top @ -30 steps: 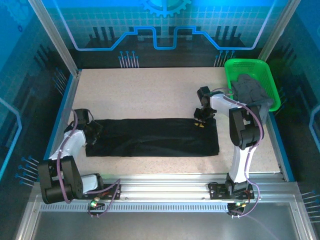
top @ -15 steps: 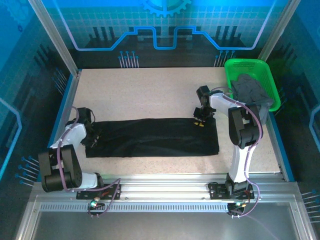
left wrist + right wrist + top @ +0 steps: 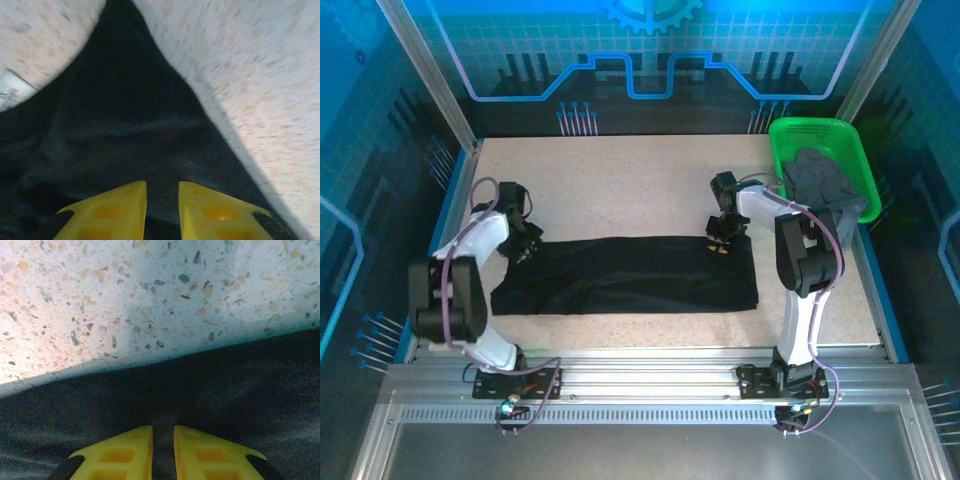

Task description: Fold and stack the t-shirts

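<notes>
The right end effector (image 3: 163, 432) has its yellow fingers nearly pressed together, with a thin strip of dark cloth between them. I read that as part-open fingers over the cloth near the far edge of the black t-shirt (image 3: 630, 275), close to its far right corner. The left end effector (image 3: 162, 187) also shows a narrow gap over black cloth. Whether it grips the fabric or merely rests above it I cannot tell, as the wrist view is blurred.

From above, the left end effector sits at the far left corner of the same shirt, so each arm has one far corner on its own side. The shirt lies as a long band on the tabletop (image 3: 620, 180), its long axis running left to right. Nearly all of its cloth is on the near side of both end effectors. Any fold from here would likely carry the far edge toward the near edge, across the short axis, with both arms moving together.

The grey t-shirt (image 3: 825, 180) is heaped in the green basket (image 3: 810, 122) at the far right, well apart from the black one, and the right arm is the nearer to it.
</notes>
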`<control>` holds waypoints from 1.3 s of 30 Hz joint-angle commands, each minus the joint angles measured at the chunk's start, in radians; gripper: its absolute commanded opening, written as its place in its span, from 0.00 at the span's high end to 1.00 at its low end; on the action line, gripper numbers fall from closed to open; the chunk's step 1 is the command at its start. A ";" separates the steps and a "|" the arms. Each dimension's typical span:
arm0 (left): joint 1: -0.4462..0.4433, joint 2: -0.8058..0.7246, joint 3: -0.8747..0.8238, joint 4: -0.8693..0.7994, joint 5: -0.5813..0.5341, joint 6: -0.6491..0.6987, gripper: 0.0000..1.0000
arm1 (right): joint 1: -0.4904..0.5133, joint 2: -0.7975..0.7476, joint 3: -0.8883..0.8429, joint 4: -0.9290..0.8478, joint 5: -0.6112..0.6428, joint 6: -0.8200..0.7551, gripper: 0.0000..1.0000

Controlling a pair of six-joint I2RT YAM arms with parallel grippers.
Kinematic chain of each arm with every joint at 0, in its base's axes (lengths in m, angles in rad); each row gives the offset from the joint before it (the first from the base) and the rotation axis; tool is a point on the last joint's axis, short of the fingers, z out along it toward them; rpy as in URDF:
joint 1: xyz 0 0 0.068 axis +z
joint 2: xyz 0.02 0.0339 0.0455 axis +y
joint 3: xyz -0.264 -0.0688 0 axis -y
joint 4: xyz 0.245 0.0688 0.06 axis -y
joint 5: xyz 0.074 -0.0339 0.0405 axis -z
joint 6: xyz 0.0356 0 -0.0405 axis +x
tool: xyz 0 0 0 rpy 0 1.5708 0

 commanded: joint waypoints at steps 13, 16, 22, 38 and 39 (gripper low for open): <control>-0.003 0.491 0.455 -0.024 0.186 0.035 0.75 | -0.098 0.427 0.592 -0.298 -0.095 -0.037 0.78; -0.001 0.533 0.587 -0.027 0.153 0.086 0.67 | -0.120 0.523 0.786 -0.334 -0.151 -0.049 0.78; -0.015 0.326 0.556 -0.030 0.027 0.107 0.40 | -0.121 0.427 0.859 -0.248 -0.210 -0.123 0.61; 0.013 -0.143 -0.183 0.175 0.162 -0.042 0.41 | -0.001 -0.110 0.138 0.125 -0.413 -0.132 0.49; 0.013 -0.141 -0.187 0.172 0.158 -0.043 0.41 | 0.009 -0.123 0.111 0.129 -0.411 -0.128 0.49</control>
